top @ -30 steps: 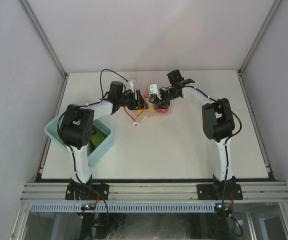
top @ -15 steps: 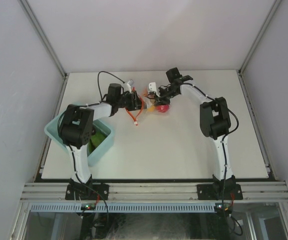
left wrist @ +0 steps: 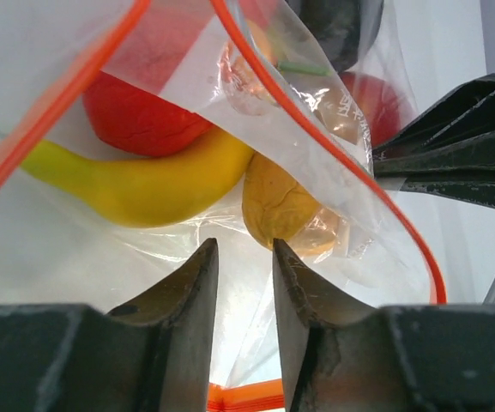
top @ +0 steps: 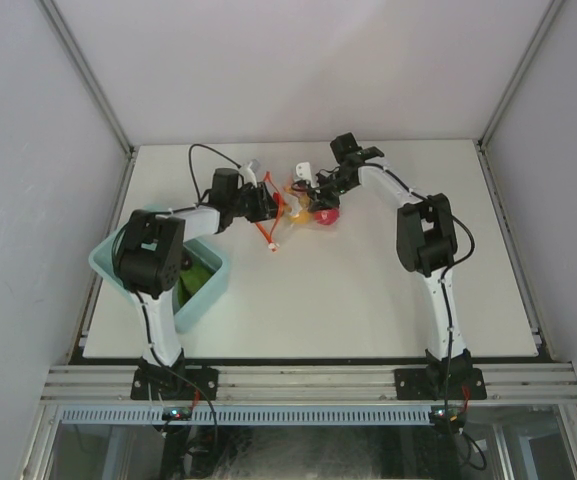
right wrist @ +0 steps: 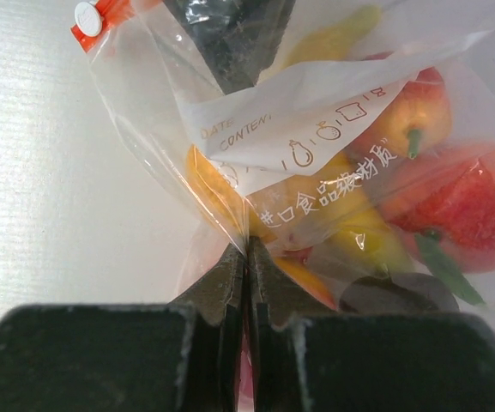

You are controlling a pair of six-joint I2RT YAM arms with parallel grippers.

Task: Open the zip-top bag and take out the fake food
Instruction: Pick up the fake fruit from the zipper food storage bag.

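Right arm point(top: 388, 186) extended, fingers point(right wrist: 226, 276) pinching bag point(right wrist: 316, 112).

The zip-top bag point(right wrist: 170, 172) carried a white write-on panel point(right wrist: 316, 103) printed in gold: "DATE" and, beneath it, "CONTEN", the rest lost in a crease, beside small pictograms. Below ran a line of Chinese characters, including 食品级.

Left arm: white-and-black jointed arm point(top: 190, 218), stretched forward, wrist turned inward.
Left gripper: dark two-finger gripper point(left wrist: 244, 251), fingers a narrow gap apart.
Right arm: matching white-and-black arm point(top: 396, 188), arched forward, wrist bent inward.
Right gripper: dark two-finger gripper point(right wrist: 247, 249), fingers pressed together, pinching clear crinkly zip-top bag point(right wrist: 157, 142).
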